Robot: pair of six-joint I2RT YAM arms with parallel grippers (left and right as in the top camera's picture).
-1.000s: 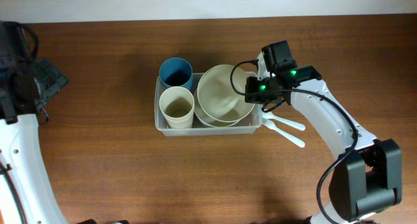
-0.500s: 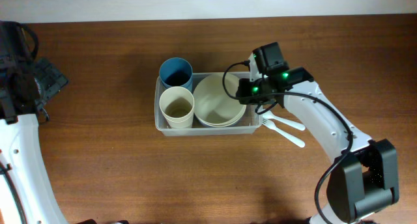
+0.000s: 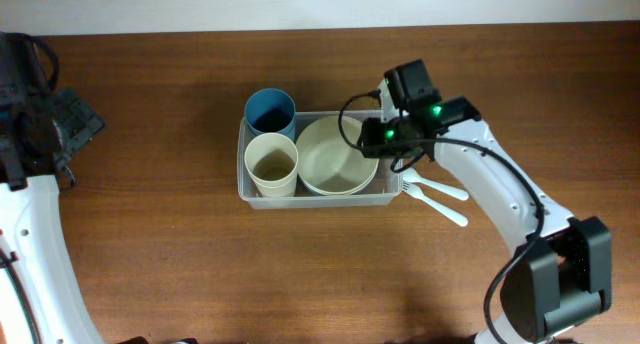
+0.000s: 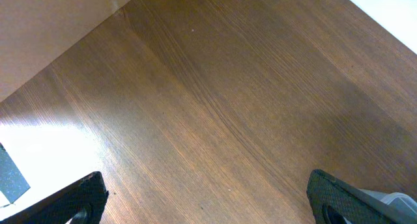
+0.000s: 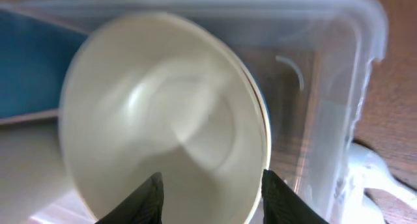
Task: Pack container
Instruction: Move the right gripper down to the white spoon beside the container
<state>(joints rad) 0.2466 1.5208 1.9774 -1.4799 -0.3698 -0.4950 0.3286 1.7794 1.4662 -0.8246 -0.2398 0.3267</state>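
— Right gripper [image 5: 212, 185] hangs open over the cream bowl [image 3: 337, 156], which sits in the container [image 3: 243, 154] on the surface [image 3: 150, 234] with a cream cup [image 3: 271, 164] and a blue cup [image 3: 270, 112].
— So nearly packed?
— I'd say so; a white fork and spoon lie outside, just beside it.

My white left arm [image 3: 30, 254] sits back, left black pincer [image 4: 208, 208] spread wide; white right arm [image 3: 500, 189] reaches forward, right black pincer [image 5: 212, 198] parted.

The worktop [image 3: 150, 244] is brown wood grain, smooth, with a low sheen that flares white under the light. The container [image 3: 243, 189] is clear, glossy plastic. The cream bowl [image 3: 335, 159] is smooth and softly shiny, probably plastic, though blur hides detail. The cream cup [image 3: 271, 164] and blue cup [image 3: 269, 111] look matt.
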